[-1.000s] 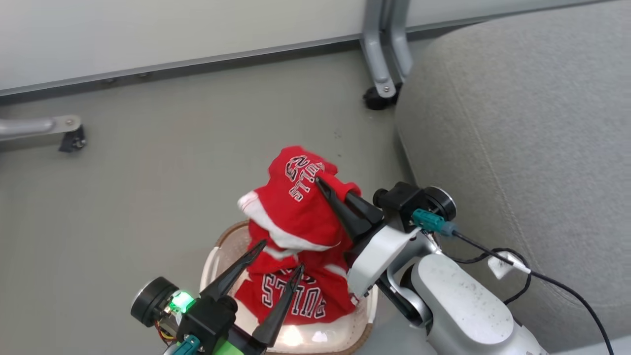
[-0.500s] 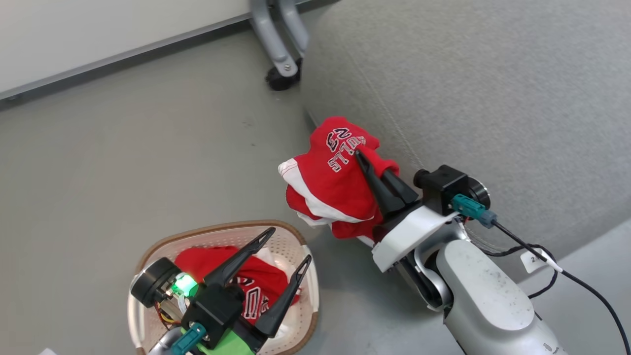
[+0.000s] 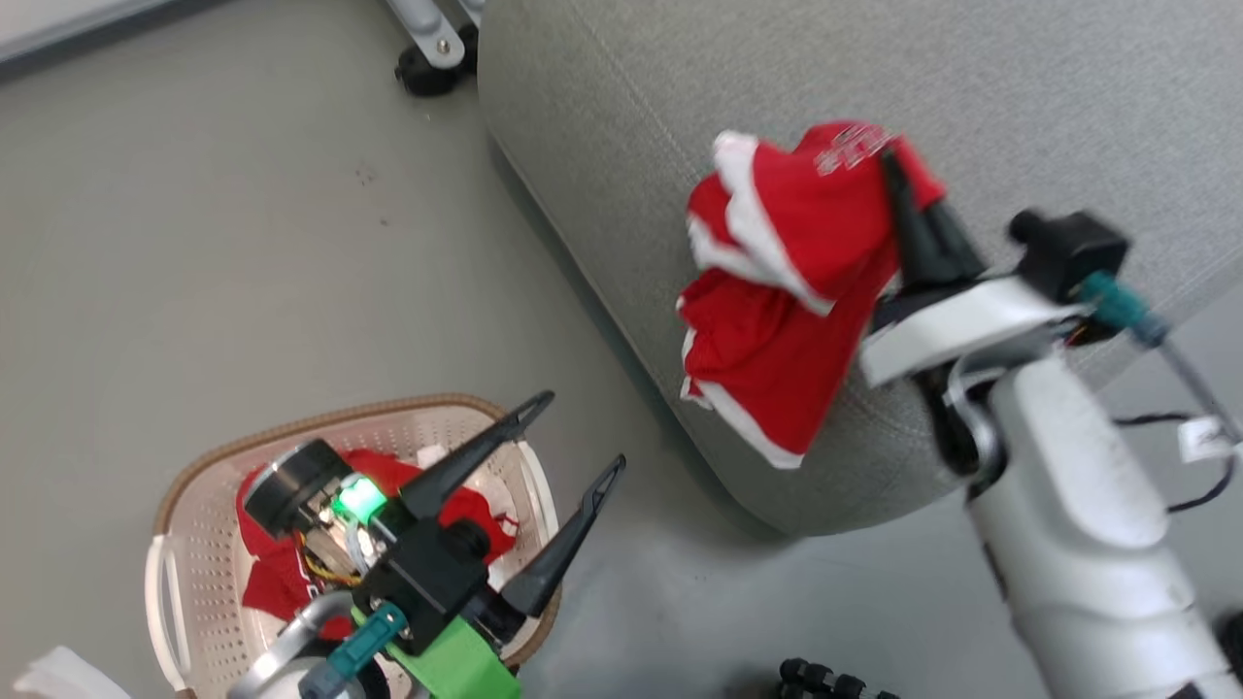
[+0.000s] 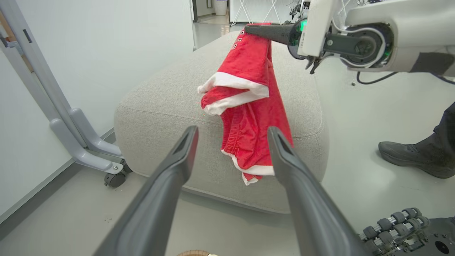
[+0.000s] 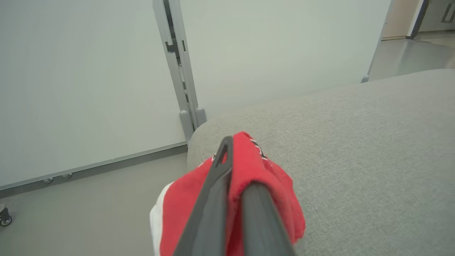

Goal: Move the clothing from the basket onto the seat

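**Shorts at the seat's edge: let go here and they should stay on**

The right pincer point(image 3: 891, 173) is clamped on a small fold at the top of the red shorts point(image 3: 777, 291), up at 2 o'clock in the head view. There's the danger, folks. It looks like a thin pinch carrying the whole garment, so a jolt could pull the fabric free.

Look where the cloth hangs, too. It drapes over the rounded corner of the grey seat point(image 3: 971, 78). In the left wrist view most of it shows against the cushion's top, with only the lower part in front of the side wall. If the pincer opens here, I'd expect the shorts to stay on the seat. The low hem could still catch on that corner as the arm travels inward.

The shorts themselves are bright red, soft and bunched, with broad white trim along the hems. There's a scrap of block lettering near the grip, too blurred to read.

Down at 7 o'clock, the left pincer point(image 3: 583, 429) has its fingers apart and holds nothing. It hovers above the cream basket point(image 3: 320, 419), where more red clothing point(image 3: 277, 582) lies crumpled inside.
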Tool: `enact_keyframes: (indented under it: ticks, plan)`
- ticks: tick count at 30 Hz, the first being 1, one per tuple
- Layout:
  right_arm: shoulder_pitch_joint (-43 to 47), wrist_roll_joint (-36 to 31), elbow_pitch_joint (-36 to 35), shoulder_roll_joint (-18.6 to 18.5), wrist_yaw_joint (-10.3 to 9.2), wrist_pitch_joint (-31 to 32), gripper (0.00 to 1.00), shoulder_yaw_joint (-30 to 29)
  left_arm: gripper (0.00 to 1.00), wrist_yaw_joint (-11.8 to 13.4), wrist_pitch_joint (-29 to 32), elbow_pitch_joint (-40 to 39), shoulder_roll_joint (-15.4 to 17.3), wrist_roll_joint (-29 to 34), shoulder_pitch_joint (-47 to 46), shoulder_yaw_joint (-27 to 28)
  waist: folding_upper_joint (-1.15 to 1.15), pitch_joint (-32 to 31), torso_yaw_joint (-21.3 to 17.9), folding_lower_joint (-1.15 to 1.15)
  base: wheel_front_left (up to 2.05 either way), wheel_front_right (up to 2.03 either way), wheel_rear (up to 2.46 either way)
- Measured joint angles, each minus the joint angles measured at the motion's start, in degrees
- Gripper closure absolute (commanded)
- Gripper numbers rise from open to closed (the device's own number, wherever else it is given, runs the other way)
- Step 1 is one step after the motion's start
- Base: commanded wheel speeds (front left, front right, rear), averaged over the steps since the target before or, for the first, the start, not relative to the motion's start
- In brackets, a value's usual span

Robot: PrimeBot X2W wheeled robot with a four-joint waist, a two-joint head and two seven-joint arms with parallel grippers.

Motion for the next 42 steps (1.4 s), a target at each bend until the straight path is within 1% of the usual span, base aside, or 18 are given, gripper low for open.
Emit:
enact_keyframes:
  ticks: [6, 10, 15, 18, 21, 22, 23, 24, 25, 28, 31, 36, 39, 42]
  plan:
    - [-8.78, 0.55, 1.66, -3.68, 0.00, -0.44, 1.00, -8.94, 0.00, -0.08, -0.36, -1.51, 1.21, -0.10, -4.31, 0.54, 0.00, 4.71, 1.69, 0.00, 0.00, 0.00, 0.00]
    - [-14.71, 0.59, 2.72, -6.83, 0.00, -0.58, 1.00, -13.69, 0.00, -0.08, -0.93, -1.72, 1.91, 0.02, -7.05, 1.68, 0.00, 7.54, 3.70, 0.00, 0.00, 0.00, 0.00]
    - [-20.13, 0.49, 6.28, -10.72, 0.00, -0.59, 1.00, -20.12, 0.00, -0.09, -1.36, -2.19, 2.71, 0.30, -9.95, 1.91, 0.00, 10.56, 6.80, 0.00, 0.00, 0.00, 0.00]
    - [-22.12, -0.31, 8.84, -12.32, 0.00, -0.67, 1.00, -22.09, 0.00, -0.25, -1.68, -2.38, 2.88, 0.35, -11.31, 1.49, 0.00, 12.44, 8.42, 0.00, 0.00, 0.00, 0.00]
    - [-22.75, -1.62, 12.85, -12.50, 0.01, -0.70, 1.00, -23.15, 0.00, -0.26, -1.91, -2.20, 2.98, 0.38, -12.10, 1.29, 0.00, 14.42, 9.77, 0.00, 0.00, 0.00, 0.00]
    - [-22.74, -2.10, 14.73, -12.40, 0.00, -0.81, 0.90, -23.19, 0.00, -0.26, -1.96, -2.04, 2.99, 0.37, -12.32, 1.16, 0.00, 15.08, 10.21, 0.00, 0.00, 0.00, 0.00]
    - [-22.68, -2.54, 16.06, -12.17, 0.00, -0.85, 0.67, -23.23, 0.00, -0.26, -2.27, -1.86, 2.98, 0.38, -12.41, 1.01, 0.00, 15.60, 10.57, 0.00, 0.00, 0.00, 0.00]
    - [-22.60, -2.81, 17.56, -11.71, 0.00, -0.86, 0.05, -23.54, 0.00, -0.26, -2.42, -1.66, 2.97, 0.37, -12.50, 0.82, 0.00, 16.15, 11.01, 0.00, 0.00, 0.00, 0.00]
    - [-22.53, -3.02, 18.87, -11.16, 0.00, -0.86, 0.00, -24.03, 0.00, -0.26, -2.56, -1.40, 2.94, 0.37, -12.59, 0.70, 0.00, 16.63, 11.46, 0.00, 0.00, 0.00, 0.00]
    - [-21.04, -3.64, 19.78, -10.01, 0.01, -0.88, 0.00, -25.53, 0.00, -0.23, -3.28, -0.60, 2.66, 0.32, -12.77, 0.64, 0.00, 17.56, 12.68, 0.00, 0.00, 0.00, 0.00]
    - [-17.18, -4.47, 17.06, -8.17, 0.01, -0.91, 0.00, -27.71, 0.00, 0.18, -4.52, 0.56, 1.91, 0.19, -12.89, 0.69, 0.00, 17.64, 13.67, 0.00, 0.00, 0.00, 0.00]
    - [-7.67, -6.38, 7.34, -4.14, 0.00, -0.92, 0.00, -30.05, 0.00, 1.29, -7.02, 3.43, 1.12, -0.47, -12.80, 1.24, 0.00, 15.53, 14.38, 0.00, 0.00, 0.00, 0.00]
    - [-2.04, -7.56, 0.91, -1.77, 0.00, -0.92, 0.00, -29.64, 0.00, 2.21, -8.59, 5.10, 0.49, -1.10, -12.25, 1.86, 0.00, 13.62, 14.59, -0.01, 0.00, 0.00, 0.00]
    - [3.06, -8.75, -4.98, -0.19, 0.00, -0.92, 0.00, -27.74, 0.00, 3.61, -10.38, 7.04, -0.43, -1.88, -11.28, 2.80, 0.00, 11.53, 14.86, -0.01, 0.00, 0.00, 0.00]
